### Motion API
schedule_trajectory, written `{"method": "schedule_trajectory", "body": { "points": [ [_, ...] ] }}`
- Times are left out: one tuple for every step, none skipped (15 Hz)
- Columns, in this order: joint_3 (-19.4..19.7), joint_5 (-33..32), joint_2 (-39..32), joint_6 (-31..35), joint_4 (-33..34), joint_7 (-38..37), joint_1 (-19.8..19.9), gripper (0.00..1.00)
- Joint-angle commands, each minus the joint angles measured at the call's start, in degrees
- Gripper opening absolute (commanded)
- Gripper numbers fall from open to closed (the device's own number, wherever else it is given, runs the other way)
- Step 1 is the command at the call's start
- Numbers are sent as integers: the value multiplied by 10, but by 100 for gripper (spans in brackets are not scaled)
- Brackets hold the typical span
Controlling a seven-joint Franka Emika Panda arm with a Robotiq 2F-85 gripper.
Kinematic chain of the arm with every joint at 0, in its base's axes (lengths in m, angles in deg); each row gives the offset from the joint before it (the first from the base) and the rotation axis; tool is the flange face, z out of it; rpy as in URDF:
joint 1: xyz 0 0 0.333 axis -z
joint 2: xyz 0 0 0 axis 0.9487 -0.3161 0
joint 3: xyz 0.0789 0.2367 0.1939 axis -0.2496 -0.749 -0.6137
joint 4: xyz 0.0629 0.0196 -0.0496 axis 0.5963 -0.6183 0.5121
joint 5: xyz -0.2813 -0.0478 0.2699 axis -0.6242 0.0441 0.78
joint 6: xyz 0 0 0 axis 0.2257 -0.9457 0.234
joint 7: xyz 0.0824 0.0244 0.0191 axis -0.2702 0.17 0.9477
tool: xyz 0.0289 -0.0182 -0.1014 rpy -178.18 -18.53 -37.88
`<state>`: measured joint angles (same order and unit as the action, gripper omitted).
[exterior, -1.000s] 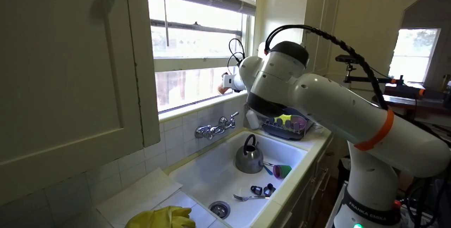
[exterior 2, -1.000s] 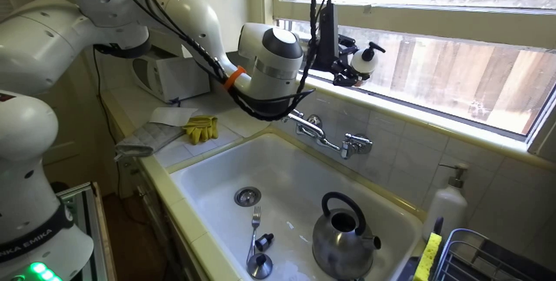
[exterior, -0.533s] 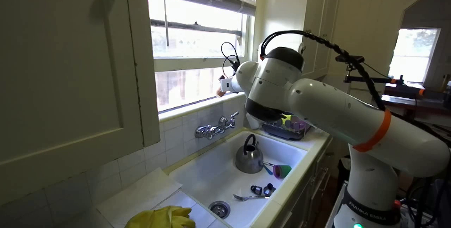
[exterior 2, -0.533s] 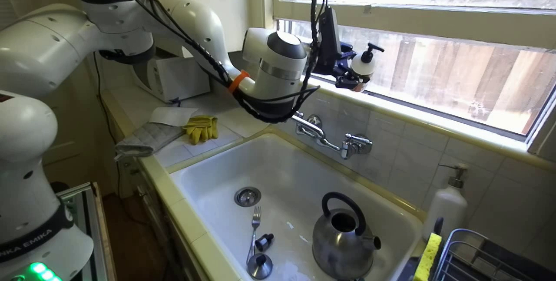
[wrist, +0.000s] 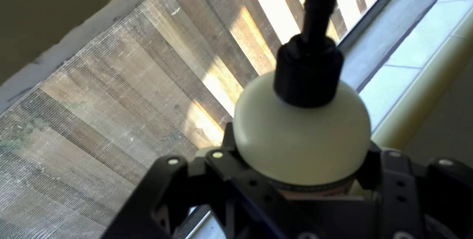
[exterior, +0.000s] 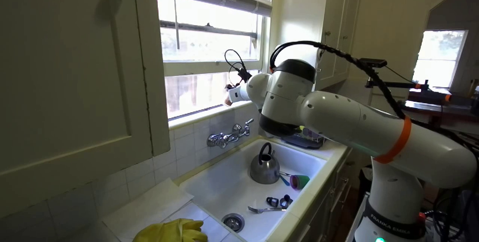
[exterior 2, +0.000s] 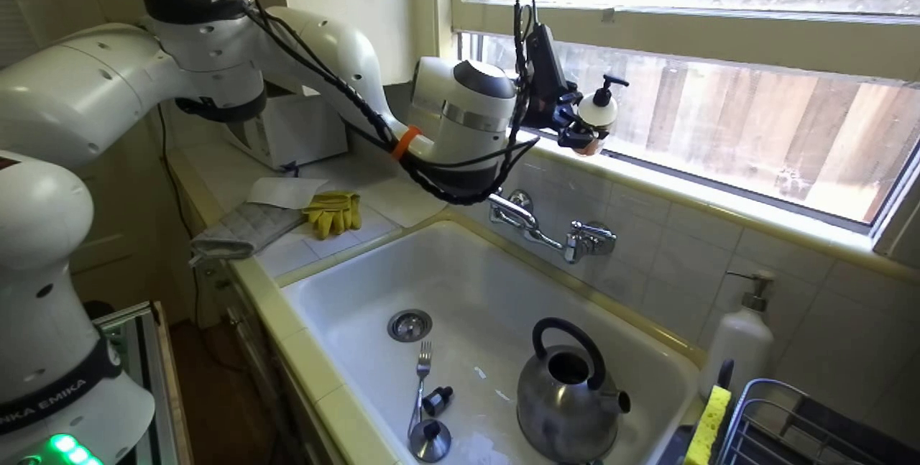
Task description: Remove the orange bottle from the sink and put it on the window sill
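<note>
Gripper (wrist: pixel 301 152) has its jaws pinched on the orange bottle (exterior 2: pixel 598 113), one each side of the body, just below the pale shoulder (wrist: pixel 301 135), which is where I'd want them. Reads to me as stiff plastic, probably light, maybe slick if wet. That domed shoulder would squirt free and the pump (wrist: pixel 309 71) might press down, so I'd avoid both. Bottle's tilted, pump sticking up past the jaws. It's up at the window-side edge of the worktop (exterior 2: pixel 374 229), by the window sill (exterior 2: pixel 719 196), can't tell from my end if touching
</note>
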<state>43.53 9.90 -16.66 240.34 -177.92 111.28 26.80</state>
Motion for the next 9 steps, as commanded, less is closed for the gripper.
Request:
{"method": "schedule_trajectory", "body": {
  "points": [
    [-17, 12, 17, -5, -2, 28, 2, 70],
    [-18, 12, 17, -5, -3, 28, 2, 70],
    [-18, 12, 17, -5, -3, 28, 2, 70],
    [-18, 12, 18, -5, -4, 28, 2, 70],
    [-18, 12, 18, -5, -4, 28, 2, 45],
    [-20, 0, 20, 7, 2, 35, 7, 45],
    [-19, -12, 19, 14, 6, 43, 9, 45],
    [-27, -36, 29, 17, 11, 49, 13, 45],
    [-30, -50, 32, 19, 16, 53, 14, 45]
  ]
}}
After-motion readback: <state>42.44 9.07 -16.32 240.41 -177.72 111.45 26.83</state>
